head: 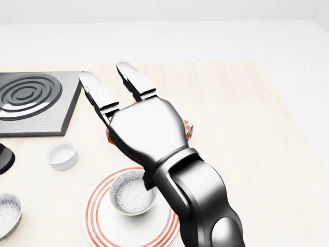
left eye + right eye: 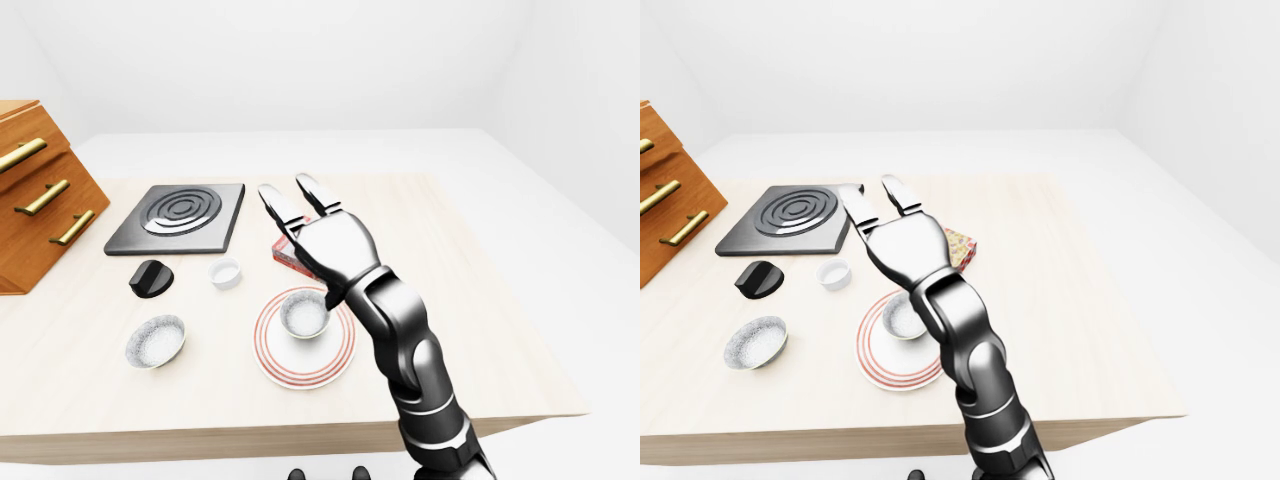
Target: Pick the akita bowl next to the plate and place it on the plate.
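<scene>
The akita bowl (image 1: 132, 194), white with a speckled grey inside, sits upright on the red-ringed white plate (image 1: 95, 216) at the bottom of the head view. My right hand (image 1: 105, 72) hovers above and beyond it, fingers spread open and holding nothing. Its palm and forearm cover the plate's right side. A second speckled bowl (image 2: 155, 340) rests on the table left of the plate. My left hand does not show in any view.
A cookie box (image 1: 189, 128) lies mostly hidden behind my right hand. A small white ramekin (image 1: 61, 154) and a black knob (image 2: 150, 278) stand left of the plate. A stove plate (image 1: 31, 100) and a wooden drawer cabinet (image 2: 35, 195) are at the left.
</scene>
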Available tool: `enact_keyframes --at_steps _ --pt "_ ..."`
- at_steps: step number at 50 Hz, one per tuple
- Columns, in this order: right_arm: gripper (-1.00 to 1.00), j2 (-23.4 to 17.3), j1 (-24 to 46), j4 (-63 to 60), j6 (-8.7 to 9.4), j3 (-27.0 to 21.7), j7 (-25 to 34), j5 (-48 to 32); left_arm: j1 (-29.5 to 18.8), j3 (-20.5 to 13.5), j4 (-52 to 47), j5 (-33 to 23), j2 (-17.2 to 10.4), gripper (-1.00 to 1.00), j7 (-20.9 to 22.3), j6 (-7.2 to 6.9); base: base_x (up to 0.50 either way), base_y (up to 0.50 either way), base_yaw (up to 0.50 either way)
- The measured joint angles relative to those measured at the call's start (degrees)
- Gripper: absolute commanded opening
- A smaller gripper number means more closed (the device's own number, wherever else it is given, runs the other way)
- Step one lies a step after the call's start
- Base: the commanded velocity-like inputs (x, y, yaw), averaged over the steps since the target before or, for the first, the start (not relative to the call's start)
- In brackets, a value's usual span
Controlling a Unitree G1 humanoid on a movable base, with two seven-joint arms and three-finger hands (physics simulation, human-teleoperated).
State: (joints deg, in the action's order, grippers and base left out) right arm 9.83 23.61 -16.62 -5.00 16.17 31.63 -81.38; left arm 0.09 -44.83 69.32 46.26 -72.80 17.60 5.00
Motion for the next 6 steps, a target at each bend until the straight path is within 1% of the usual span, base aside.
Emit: enact_keyframes --at_steps 6 --pt "1.0 -0.19 0.94 -1.43 0.0 -0.68 1.13 0.71 0.07 -0.13 -0.06 -0.02 -0.02 1.0 0.01 0.0 0.0 0.0 0.0"
